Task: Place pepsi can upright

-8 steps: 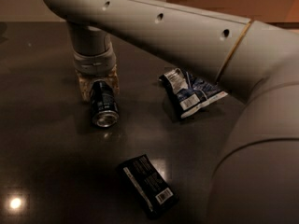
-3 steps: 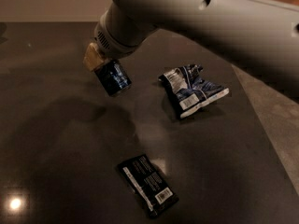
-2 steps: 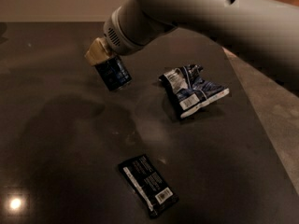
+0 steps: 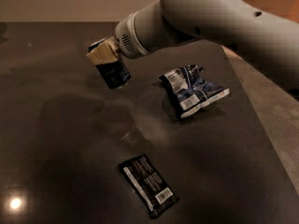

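Camera view: my fingers (image 4: 103, 55) clamp the pepsi can (image 4: 116, 74) by its upper end, clear above the dark surface (image 4: 56, 139); its long axis slants, base down-right of them, wanting righting; snack bag (image 4: 194, 90) well right.

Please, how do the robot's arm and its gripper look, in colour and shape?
The arm is thick, round and pale grey, with small dark holes and a dotted vent at its wrist. The gripper, upper left around the pepsi can, has tan, blocky fingers.
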Motion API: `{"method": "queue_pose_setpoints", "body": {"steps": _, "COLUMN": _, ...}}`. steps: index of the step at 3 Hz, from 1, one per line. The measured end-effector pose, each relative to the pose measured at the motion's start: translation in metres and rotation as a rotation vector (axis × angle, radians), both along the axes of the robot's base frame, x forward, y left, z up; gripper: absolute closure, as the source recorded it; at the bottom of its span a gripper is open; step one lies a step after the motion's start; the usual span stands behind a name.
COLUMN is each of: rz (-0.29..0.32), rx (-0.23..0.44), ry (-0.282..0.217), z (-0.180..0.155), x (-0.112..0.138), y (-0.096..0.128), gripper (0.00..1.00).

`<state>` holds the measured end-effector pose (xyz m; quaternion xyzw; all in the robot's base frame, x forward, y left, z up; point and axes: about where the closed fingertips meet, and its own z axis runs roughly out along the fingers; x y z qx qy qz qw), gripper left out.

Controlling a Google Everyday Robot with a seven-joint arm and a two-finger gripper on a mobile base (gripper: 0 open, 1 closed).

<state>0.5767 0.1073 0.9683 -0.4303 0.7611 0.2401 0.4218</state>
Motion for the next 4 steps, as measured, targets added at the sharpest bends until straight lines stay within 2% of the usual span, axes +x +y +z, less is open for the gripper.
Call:
{"method": "queue_pose_setpoints", "body": {"steps": 1, "rz": 0.079, "rx": 0.018, "ry": -0.089, "z": -0.0015, "x": -0.0024, "y": 0.0003, "gripper": 1.0}}
{"method": "queue_pose_setpoints", "body": {"steps": 2, "rz": 0.124, "rx": -0.018, "ry": -0.153, "z": 0.0001, "x": -0.0051, "y": 0.002, "gripper": 1.0}}
{"method": "queue_pose_setpoints", "body": {"steps": 4, "rz": 0.144, "rx": -0.003, "ry": -0.164, "z": 0.0001, "x": -0.0073, "y": 0.0031, "gripper": 1.0}}
